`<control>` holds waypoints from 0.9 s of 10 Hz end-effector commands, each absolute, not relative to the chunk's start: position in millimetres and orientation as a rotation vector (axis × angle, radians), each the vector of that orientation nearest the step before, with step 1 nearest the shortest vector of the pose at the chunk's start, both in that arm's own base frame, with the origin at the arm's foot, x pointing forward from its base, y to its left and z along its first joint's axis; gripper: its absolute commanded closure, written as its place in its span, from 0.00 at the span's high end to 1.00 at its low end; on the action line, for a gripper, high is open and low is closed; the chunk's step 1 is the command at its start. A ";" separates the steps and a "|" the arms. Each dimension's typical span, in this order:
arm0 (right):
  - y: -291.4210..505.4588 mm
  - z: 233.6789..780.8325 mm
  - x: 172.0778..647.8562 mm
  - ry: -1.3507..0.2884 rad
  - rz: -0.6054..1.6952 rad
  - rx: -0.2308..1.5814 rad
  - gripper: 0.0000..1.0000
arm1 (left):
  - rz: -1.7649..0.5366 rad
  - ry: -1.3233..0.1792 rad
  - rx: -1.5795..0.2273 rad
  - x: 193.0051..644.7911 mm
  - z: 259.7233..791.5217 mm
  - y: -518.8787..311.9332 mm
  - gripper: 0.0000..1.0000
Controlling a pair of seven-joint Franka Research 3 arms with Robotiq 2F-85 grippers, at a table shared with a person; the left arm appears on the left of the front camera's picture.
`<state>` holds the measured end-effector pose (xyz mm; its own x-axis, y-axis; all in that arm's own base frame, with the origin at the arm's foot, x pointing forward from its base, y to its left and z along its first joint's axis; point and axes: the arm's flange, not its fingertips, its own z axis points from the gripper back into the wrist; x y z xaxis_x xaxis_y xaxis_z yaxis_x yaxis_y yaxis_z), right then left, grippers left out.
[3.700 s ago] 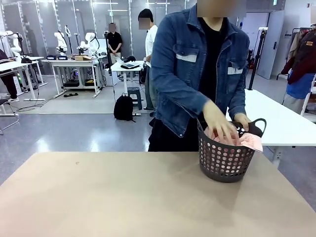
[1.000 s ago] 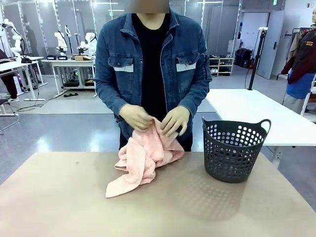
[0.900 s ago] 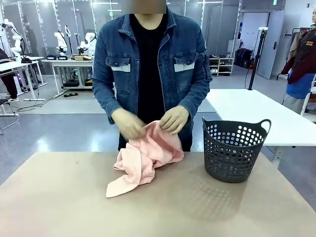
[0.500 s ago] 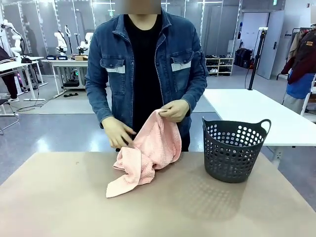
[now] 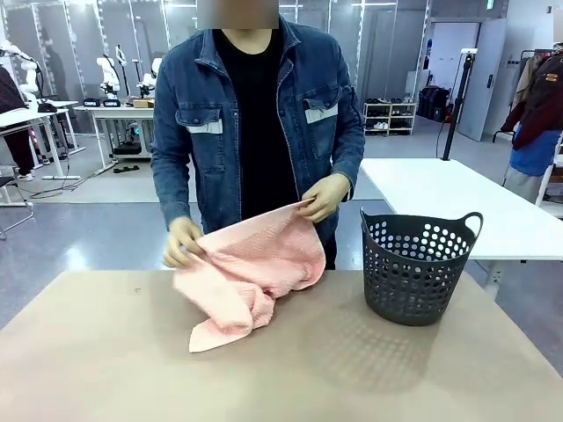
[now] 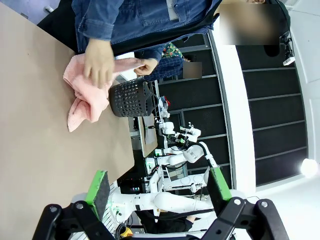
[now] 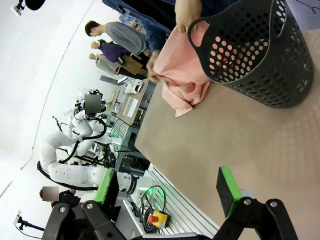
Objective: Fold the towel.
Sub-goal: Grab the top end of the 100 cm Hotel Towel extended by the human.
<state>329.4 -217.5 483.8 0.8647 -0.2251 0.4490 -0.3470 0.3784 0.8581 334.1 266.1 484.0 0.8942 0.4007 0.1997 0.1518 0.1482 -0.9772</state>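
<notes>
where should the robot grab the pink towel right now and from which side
Probably the loose lower corner of the towel, which lies on the table nearest the robot. Come from above on the robot's side with the open left gripper: the upper edge is pinched in the person's hands, and the basket stands to the right.

Salmon-pink herringbone towel [image 5: 255,264]; dark perforated basket [image 5: 413,272] — tan table [image 5: 290,378]; blue denim jacket [image 5: 202,114]

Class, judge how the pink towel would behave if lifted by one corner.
Probably floppy: the towel droops in folds from the person's raised hand, its lower end bunched on the table. Likely light, since a loose hold carries it. Its textured weave should resist slipping.
</notes>
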 end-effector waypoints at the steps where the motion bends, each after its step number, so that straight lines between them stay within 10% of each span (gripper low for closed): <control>1: -218.5 483.8 329.6 -0.559 0.090 1.202 1.00 | 0.180 -0.468 -1.433 332.4 484.6 266.3 1.00; 9: -218.5 483.8 329.6 -0.559 0.090 1.202 1.00 | 0.180 -0.468 -1.433 332.4 484.6 266.3 1.00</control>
<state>329.5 -217.5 483.8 0.8647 -0.2251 0.4490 -0.3470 0.3784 0.8581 334.1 266.1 484.0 0.8941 0.4008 0.1997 0.1518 0.1482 -0.9772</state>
